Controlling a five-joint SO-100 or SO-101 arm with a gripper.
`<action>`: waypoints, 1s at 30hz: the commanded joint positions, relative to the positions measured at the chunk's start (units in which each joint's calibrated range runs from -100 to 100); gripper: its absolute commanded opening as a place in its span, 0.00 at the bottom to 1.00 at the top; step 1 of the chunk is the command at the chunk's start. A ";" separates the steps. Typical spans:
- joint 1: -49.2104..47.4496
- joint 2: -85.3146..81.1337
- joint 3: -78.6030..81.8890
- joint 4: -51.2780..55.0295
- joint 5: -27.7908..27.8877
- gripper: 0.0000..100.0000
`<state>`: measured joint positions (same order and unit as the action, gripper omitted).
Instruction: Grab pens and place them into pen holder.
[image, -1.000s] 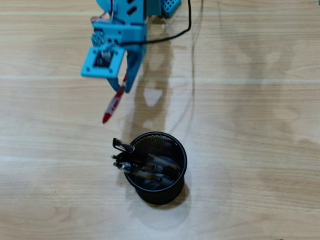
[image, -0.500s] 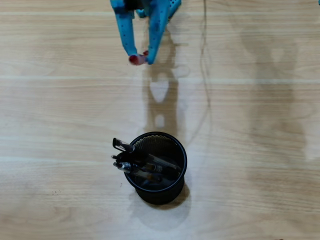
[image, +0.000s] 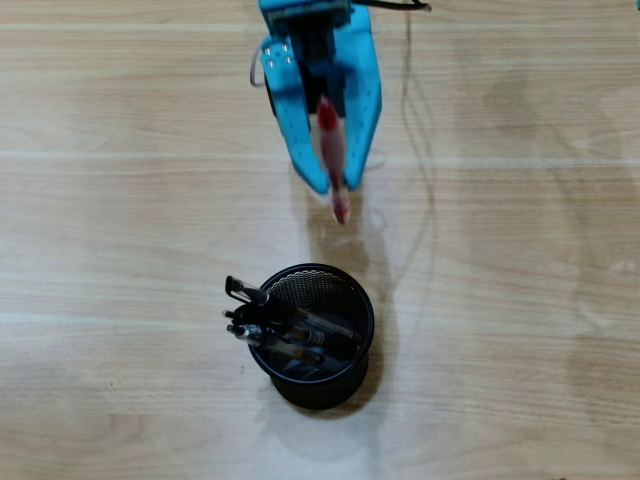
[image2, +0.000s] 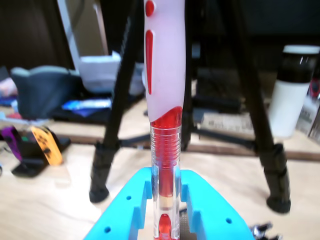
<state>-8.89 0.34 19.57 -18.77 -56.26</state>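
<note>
Red pen (image: 333, 160) clamped between blue gripper (image: 336, 186) jaws — black pen holder (image: 362, 300) nearby — three pens (image: 285, 330) inside.

The red pen (image2: 165, 75) runs off the wrist view's top edge.

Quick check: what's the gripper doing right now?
Gripper: closed on the red pen, held above the table and short of the pen holder in the overhead view.
</note>
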 joint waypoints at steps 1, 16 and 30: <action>1.21 3.23 -1.14 -2.11 -0.26 0.02; 2.39 28.93 -25.12 -2.11 -0.26 0.02; 2.03 33.22 -29.26 -2.11 0.05 0.17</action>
<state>-7.08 34.27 -5.73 -19.81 -56.36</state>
